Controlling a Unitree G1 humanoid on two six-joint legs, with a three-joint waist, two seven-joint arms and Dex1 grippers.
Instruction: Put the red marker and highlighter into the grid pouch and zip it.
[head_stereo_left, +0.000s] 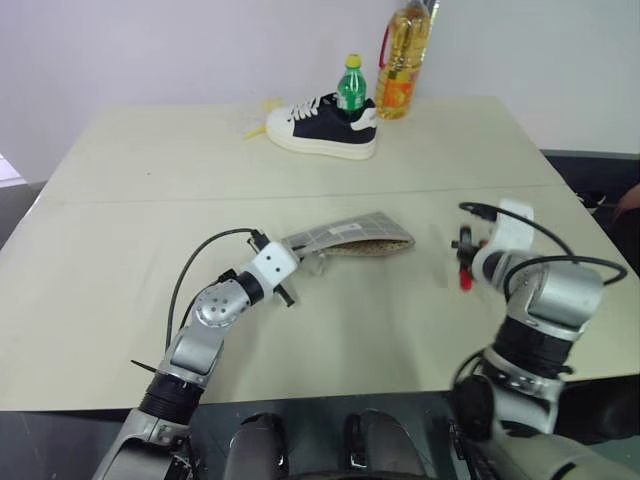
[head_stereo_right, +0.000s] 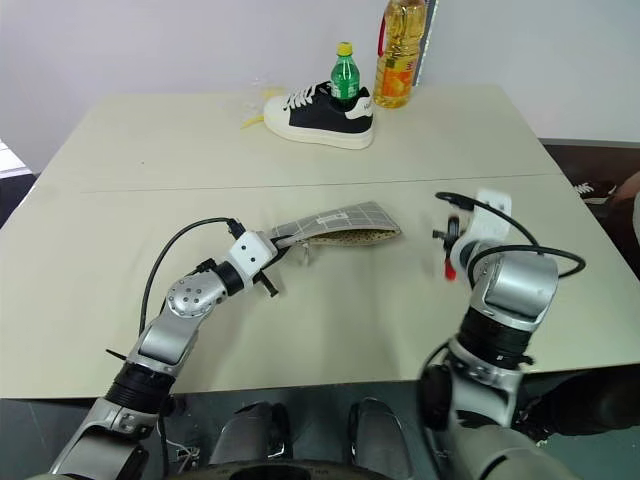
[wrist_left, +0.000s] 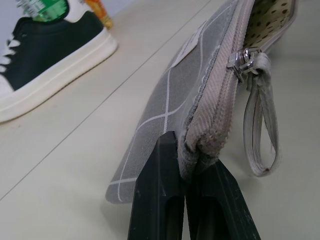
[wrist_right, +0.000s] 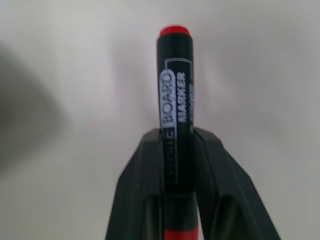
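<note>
Now your right end effector (wrist_right: 177, 145) is clenched on the red marker (wrist_right: 175, 100), held above the tabletop (head_stereo_left: 420, 320). Your left end effector (wrist_left: 186, 165) pinches the corner of the grid pouch (head_stereo_left: 350, 238), mouth open. Next, I think, carry the marker across into that opening.

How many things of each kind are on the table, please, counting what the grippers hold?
Pouches: 1, the grid pouch
Markers: 1, the red marker
Shoes: 1, the sneaker
Bottles: 2, the green bottle and the oil bottle
Plastic things: 1, the clear and yellow one by the sneaker's toe
Total: 6
</note>
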